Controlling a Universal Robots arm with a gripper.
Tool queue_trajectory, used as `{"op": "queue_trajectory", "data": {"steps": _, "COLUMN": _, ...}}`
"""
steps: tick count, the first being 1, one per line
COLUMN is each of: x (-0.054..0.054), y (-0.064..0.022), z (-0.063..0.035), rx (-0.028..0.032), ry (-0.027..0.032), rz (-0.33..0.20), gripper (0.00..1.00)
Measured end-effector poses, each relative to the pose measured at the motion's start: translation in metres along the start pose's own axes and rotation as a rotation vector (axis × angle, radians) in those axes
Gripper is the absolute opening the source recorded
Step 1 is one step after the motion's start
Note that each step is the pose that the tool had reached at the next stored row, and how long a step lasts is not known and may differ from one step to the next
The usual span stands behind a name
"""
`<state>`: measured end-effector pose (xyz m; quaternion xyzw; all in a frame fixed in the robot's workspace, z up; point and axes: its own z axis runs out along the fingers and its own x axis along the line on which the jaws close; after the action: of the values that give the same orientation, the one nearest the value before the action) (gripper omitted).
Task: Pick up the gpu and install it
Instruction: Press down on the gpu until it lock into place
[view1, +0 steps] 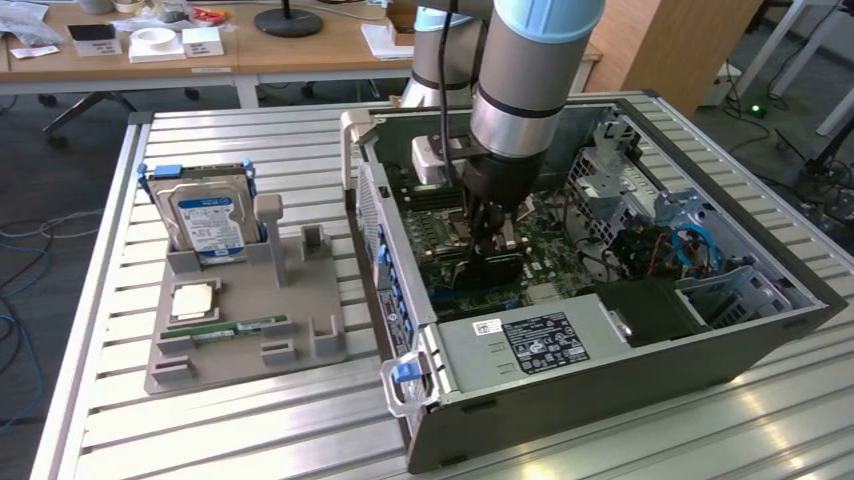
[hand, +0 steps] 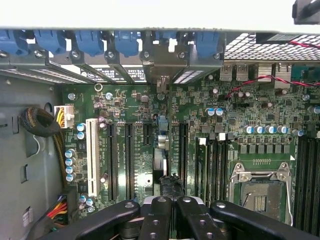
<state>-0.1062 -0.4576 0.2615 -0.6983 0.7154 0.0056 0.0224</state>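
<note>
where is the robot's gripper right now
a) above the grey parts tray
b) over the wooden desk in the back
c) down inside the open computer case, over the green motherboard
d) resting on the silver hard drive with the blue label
c: the gripper reaches down into the open grey metal computer case, over the green motherboard, away from the grey plastic parts tray to the exterior view's left.

Silver arm (view1: 523, 75), light-blue joint cap, black end effector (view1: 491, 232).
</note>
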Motion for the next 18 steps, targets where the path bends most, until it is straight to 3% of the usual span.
{"op": "queue_trajectory", "data": {"steps": 18, "x": 0.0006, "y": 0.0015, "z": 0.0022, "rx": -0.0002, "ry": -0.0003, "rz": 0.000, "gripper": 0.11}}
